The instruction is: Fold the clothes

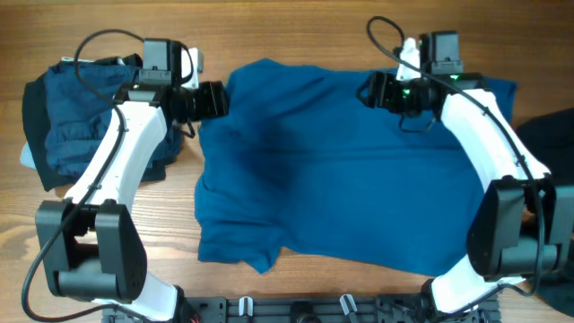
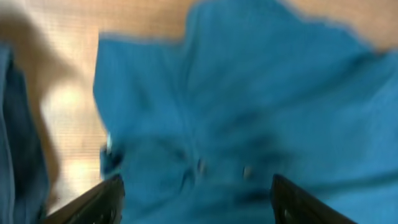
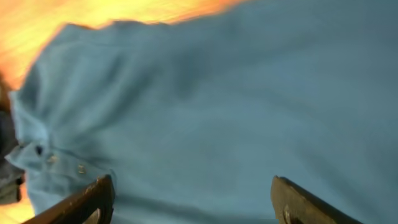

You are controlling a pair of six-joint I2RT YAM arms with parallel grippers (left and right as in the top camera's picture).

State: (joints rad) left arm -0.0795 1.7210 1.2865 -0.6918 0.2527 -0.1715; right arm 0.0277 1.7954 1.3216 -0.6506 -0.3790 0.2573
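A large medium-blue polo shirt lies spread and wrinkled across the middle of the wooden table. My left gripper hovers at the shirt's upper left edge; in the left wrist view its fingers are wide apart over the blue cloth, with placket buttons between them. My right gripper is over the shirt's upper right part; its fingers are wide apart above the cloth, with the buttons at the left. Neither holds anything.
A dark navy garment lies crumpled at the far left, under the left arm. A black garment lies at the right edge. Bare wood runs along the far side.
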